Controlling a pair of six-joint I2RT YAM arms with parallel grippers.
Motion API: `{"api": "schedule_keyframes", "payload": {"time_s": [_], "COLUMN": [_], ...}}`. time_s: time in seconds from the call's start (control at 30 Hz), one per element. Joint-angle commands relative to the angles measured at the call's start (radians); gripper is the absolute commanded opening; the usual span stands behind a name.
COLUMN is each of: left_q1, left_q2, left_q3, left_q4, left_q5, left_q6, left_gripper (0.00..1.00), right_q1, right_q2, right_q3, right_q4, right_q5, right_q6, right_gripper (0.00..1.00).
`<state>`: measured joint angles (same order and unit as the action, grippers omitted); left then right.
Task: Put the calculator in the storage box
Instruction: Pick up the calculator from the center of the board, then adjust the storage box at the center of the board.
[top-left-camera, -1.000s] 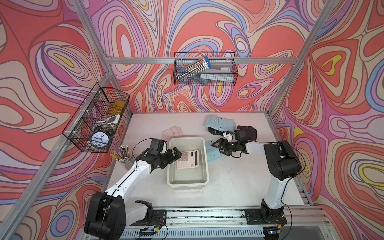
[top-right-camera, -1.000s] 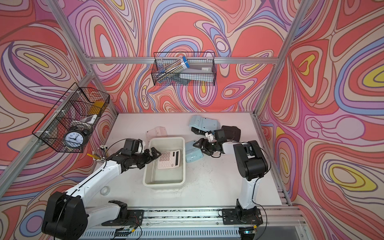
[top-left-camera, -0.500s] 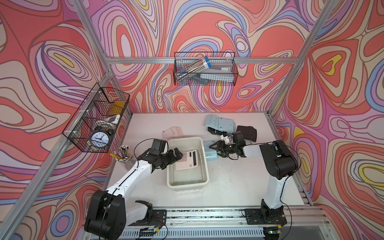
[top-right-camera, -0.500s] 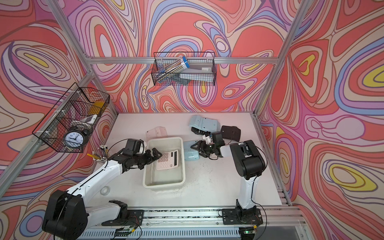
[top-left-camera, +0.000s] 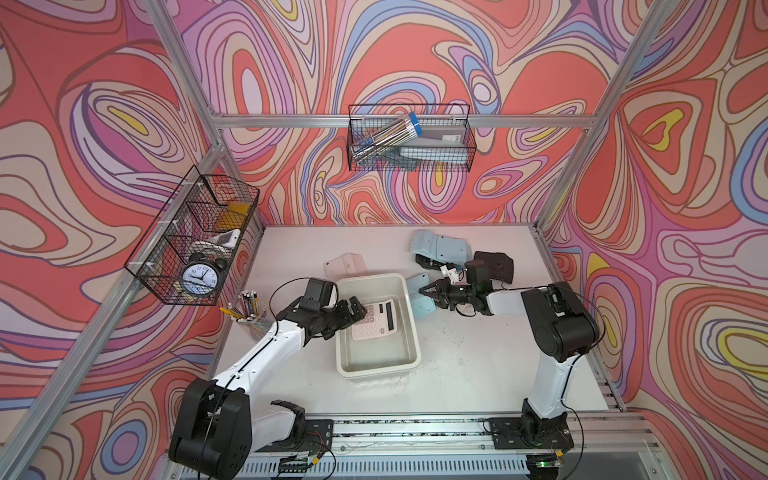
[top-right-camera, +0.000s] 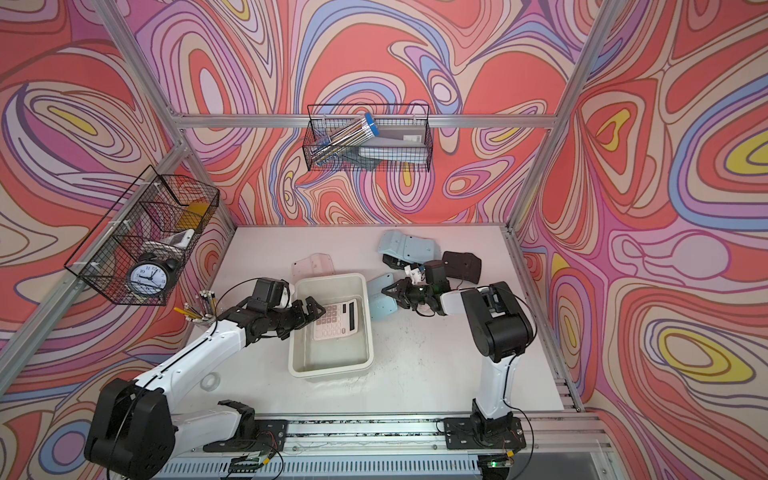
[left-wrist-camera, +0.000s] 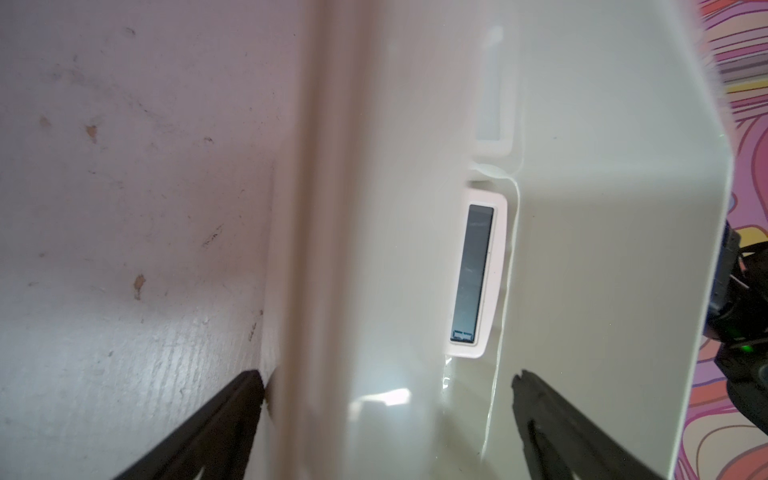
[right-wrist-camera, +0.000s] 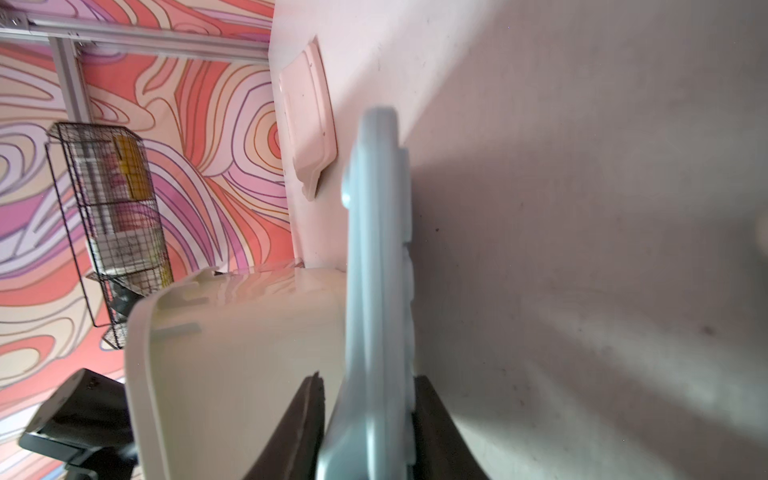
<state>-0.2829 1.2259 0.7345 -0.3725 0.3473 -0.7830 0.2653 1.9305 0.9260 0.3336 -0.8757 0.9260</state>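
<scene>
My left claw (top-left-camera: 358, 309) is spread as wide as it goes and grips nothing. It stands across the left wall of the storage box (top-left-camera: 376, 368), which sits in the middle of the table (top-left-camera: 478, 365), a little below the centre of both top views. In the left wrist view one finger (left-wrist-camera: 224, 424) is on the outer side of that wall and the second finger (left-wrist-camera: 552, 428) is inside the box.

A pink calculator (top-left-camera: 374, 324) lies face up inside the storage box, in the half that is higher in the frame. Its dark display (left-wrist-camera: 473, 274) is turned toward the right wall of the box.

My right claw (top-left-camera: 422, 289) reaches from the right side of the frame to a light blue calculator (top-left-camera: 422, 307) that is just beside the right wall of the box, outside it. In the right wrist view this calculator (right-wrist-camera: 374, 249) stands on its edge between my two dark fingers. Both fingers press against its flat sides, so the claw is pinching it. Its keys do not show, and I cannot tell if it touches the box wall (right-wrist-camera: 228, 374).

In the upper right part of the table are more calculators, light blue and black. A pale pink one (top-left-camera: 347, 264) lies just above the box. At the left, a wire basket (top-left-camera: 174, 249) on the wall holds an alarm clock (top-left-camera: 198, 279).
</scene>
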Motion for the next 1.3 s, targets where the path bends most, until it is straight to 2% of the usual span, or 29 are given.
{"api": "schedule_keyframes", "payload": {"time_s": [0.0,0.1,0.47,0.67,0.77,0.93,1.07,1.27], "left_q1": [-0.011,-0.014,-0.039,-0.149,-0.209,-0.278,-0.282,-0.282], "left_q2": [-0.009,-0.036,-0.122,-0.126,-0.127,-0.137,-0.129,-0.133], "left_q3": [0.013,0.016,0.102,0.185,0.214,0.239,0.257,0.228], "left_q4": [0.023,0.007,-0.075,-0.071,-0.032,0.036,0.011,-0.024], "left_q5": [0.013,-0.01,-0.106,-0.205,-0.24,-0.287,-0.348,-0.408], "left_q6": [0.005,0.016,0.086,0.154,0.205,0.272,0.289,0.265], "left_gripper": [0.99,0.99,0.99,0.99,0.99,0.99,0.99,0.99], "right_q1": [0.014,0.013,0.012,0.005,0.0,-0.001,-0.003,-0.005], "right_q2": [0.012,-0.016,-0.175,-0.278,-0.31,-0.369,-0.395,-0.4], "right_q3": [0.026,0.037,0.072,0.112,0.144,0.191,0.231,0.234], "right_q4": [-0.066,-0.155,-0.351,-0.481,-0.545,-0.627,-0.712,-0.722], "right_q5": [0.027,0.07,0.164,0.213,0.211,0.227,0.266,0.26], "right_q6": [-0.046,-0.094,-0.16,-0.186,-0.174,-0.165,-0.195,-0.203], "right_gripper": [0.28,0.21,0.15,0.08,0.0,0.0,0.0,0.0]}}
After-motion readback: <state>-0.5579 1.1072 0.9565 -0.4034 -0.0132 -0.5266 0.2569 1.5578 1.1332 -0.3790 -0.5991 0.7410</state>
